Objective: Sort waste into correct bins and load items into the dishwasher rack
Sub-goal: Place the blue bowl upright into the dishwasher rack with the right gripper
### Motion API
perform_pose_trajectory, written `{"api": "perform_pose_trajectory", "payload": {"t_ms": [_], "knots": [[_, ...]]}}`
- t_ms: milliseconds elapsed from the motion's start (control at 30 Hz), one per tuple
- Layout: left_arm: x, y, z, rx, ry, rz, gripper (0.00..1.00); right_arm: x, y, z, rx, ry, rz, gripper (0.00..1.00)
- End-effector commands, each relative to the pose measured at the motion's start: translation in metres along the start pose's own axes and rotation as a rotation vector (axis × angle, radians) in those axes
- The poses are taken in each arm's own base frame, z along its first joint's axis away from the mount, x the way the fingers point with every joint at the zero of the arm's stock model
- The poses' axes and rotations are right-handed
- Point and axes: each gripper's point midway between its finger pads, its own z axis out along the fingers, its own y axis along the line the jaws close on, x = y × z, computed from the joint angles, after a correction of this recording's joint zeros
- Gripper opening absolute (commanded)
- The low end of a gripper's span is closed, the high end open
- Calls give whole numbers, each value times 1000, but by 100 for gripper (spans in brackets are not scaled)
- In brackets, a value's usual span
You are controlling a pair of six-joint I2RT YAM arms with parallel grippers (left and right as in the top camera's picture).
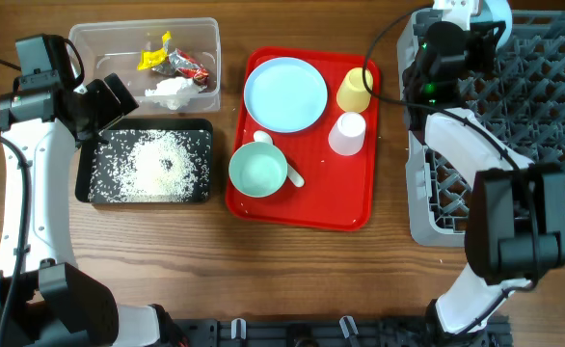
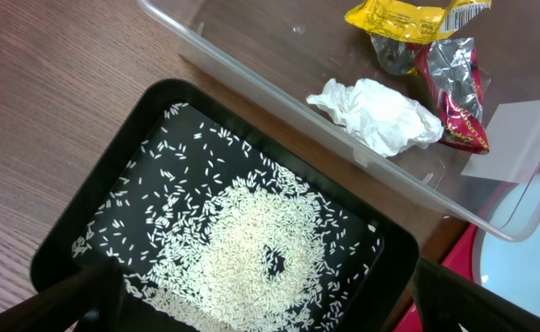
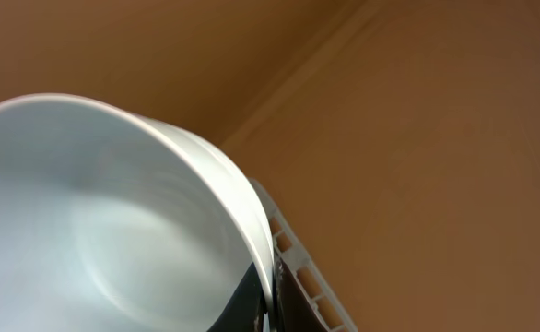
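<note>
Overhead: the right gripper (image 1: 477, 21) is at the top right of the frame, over the far edge of the rack (image 1: 533, 135), and looks clamped on the rim of the held bowl (image 1: 500, 10). The frame edge cuts off most of that bowl, so how it meets the pegs cannot be told. Let go at a tilt, it may tip or slide off the rack's edge. The left gripper (image 1: 111, 94) hovers at the upper left between the clear tub (image 1: 99, 48) and the black tray (image 1: 205, 125). A low sweep there might clip a wall and scatter the rice (image 1: 157, 164) onto the desk. On the red tray (image 1: 311, 193) in the middle sit the plate (image 1: 284, 93), yellow cup (image 1: 355, 90), whitish cup (image 1: 347, 133) and second bowl (image 1: 256, 172), with the spoon (image 1: 292, 175) at its right edge. The spoon could drop when that bowl is lifted

Left wrist: the left gripper's fingers (image 2: 58, 309) stand wide apart in the bottom corners, holding nothing, above the rice. The yellow wrapper (image 2: 399, 17), dark red wrapper (image 2: 459, 88) and tissue (image 2: 376, 115) lie in the tub at the upper right. Any clear wrapper is hard to pick out against the clear plastic

Right wrist: the held bowl fills the left. Only a dark sliver of finger (image 3: 252, 300) shows at its rim, so the grip is a judgement; the pegs are hidden
</note>
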Motion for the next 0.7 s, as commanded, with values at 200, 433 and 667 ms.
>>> {"api": "perform_pose_trajectory", "payload": {"t_ms": [200, 433, 667], "knots": [[-4, 1, -2, -4, -12, -13, 100, 25, 45, 12, -168, 19, 16, 4], [-4, 1, -2, -4, -12, -12, 100, 35, 47, 25, -198, 34, 70, 4], [-4, 1, -2, -4, -12, -12, 100, 53, 70, 25, -214, 62, 18, 5]]}}
